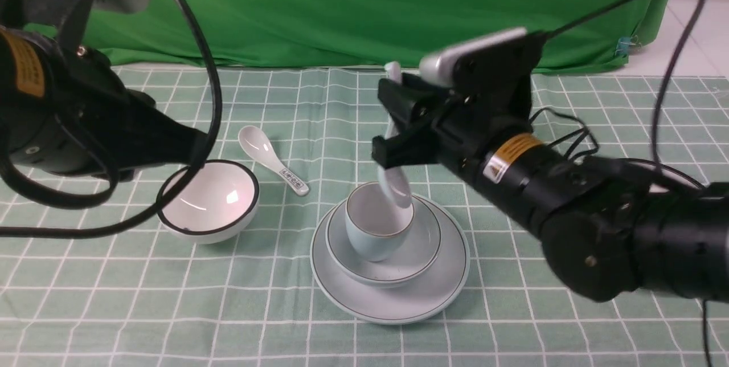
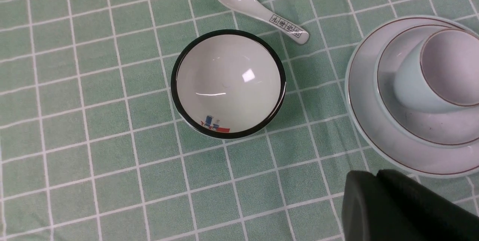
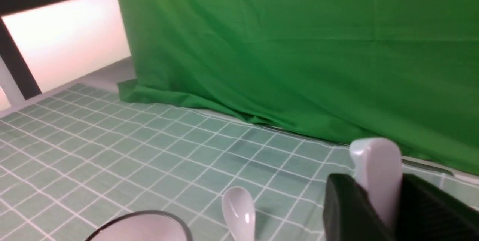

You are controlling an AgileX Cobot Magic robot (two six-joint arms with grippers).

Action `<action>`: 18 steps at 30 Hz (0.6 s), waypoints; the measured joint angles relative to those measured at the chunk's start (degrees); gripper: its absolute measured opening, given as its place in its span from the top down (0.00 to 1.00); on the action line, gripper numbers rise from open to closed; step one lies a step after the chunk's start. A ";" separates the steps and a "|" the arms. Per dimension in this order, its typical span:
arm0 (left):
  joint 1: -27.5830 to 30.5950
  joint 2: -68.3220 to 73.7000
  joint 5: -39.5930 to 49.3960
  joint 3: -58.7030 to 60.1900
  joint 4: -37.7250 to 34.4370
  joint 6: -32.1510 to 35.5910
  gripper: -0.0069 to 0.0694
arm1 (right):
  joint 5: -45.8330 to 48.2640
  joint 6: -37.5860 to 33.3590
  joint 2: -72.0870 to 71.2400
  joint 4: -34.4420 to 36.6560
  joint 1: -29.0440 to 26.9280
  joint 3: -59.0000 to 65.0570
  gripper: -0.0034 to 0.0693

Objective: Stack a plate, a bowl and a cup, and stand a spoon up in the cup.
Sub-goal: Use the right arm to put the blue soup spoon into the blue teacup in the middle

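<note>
A: Where've you got to w/ the stack?
B: Nearly there, I'd say. Your plate (image 1: 393, 311) is on the cloth-covered desk, toward the near edge, roughly mid-width. Your bowl (image 1: 418, 259) sits on it, inside the plate's rim, and your cup (image 1: 373, 241) is in the bowl, upright, mouth facing up. So plate, bowl & cup = done, as far as you can see.
A: And the spoon?
B: That's what's left. Your R gripper (image 1: 393, 122) has the plain white spoon (image 1: 394, 187) pinched btwn its fingers, near upright, scoop end down at the cup's mouth, handle up. Can't tell if it's touching the rim. Not released yet.
A: L gripper?
B: Jaws together, nothing in them, off over the desk's L side. Just leave it there.
A: Other stuff?
B: Black-rimmed bowl (image 1: 208, 202) and patterned spoon (image 1: 273, 159) lie L of the stack; you prob don't need either.
A: Next?
B: Lower the spoon into the cup, let go, back off. Careful tho: w/ the cup standing in the bowl, a knock could tip it or slide the spoon out.
</note>
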 joint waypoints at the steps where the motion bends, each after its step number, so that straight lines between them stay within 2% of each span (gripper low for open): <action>1: 0.00 0.00 0.00 0.00 0.05 0.00 0.90 | -1.26 0.00 1.03 0.00 0.29 0.02 0.71; 6: 0.00 0.00 0.00 0.00 0.23 -0.17 0.90 | -5.72 -0.32 4.44 -0.07 0.96 0.07 0.71; 13: 0.00 0.00 0.00 0.00 0.40 -0.17 0.90 | -6.58 -1.72 7.83 -0.11 0.96 0.20 0.71; 15: 0.00 0.00 0.00 0.00 0.40 -0.17 0.90 | -6.36 -1.72 8.16 -0.11 0.96 0.35 0.69; 18: 0.00 0.00 0.00 0.00 0.40 -0.17 0.90 | -6.13 -1.79 8.16 -0.11 0.96 0.41 0.59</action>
